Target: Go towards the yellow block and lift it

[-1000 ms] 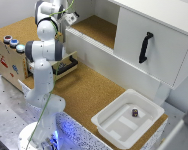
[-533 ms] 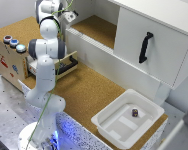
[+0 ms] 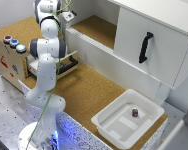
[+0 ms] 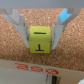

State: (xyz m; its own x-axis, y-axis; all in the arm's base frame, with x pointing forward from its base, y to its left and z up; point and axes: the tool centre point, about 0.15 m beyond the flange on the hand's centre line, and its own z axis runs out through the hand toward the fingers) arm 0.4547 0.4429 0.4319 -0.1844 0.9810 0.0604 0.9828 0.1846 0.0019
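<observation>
While I watch the wrist view, the yellow block [image 4: 40, 39] fills the middle of the picture: a small cube, yellow to yellow-green, with a dark T-like mark printed on its front face and another dark bar on its top face. Its edges look soft and rounded, though the picture is blurred, so I cannot read the marks more finely. It lies on the cork-brown surface [image 4: 15, 50], squarely between the two fingers [image 4: 19, 26] of the gripper [image 4: 41, 27]. The jaws stand parted, one finger on each side of the block and close to it, and I cannot tell whether either pad touches a face; they do not look clamped on it. Beneath the block in that view runs a pale strip with red lettering [image 4: 31, 68], too blurred to read.

From the exterior view I see the arm [image 3: 46, 60] reaching up and away toward the raised cork shelf [image 3: 99, 27] beside the white cabinet [image 3: 154, 42] with its black handle [image 3: 145, 47]. The block itself is hidden from me there. Well apart, at the exterior view's lower right, a white tray [image 3: 109, 125] holds a small dark cube [image 3: 135, 113].
</observation>
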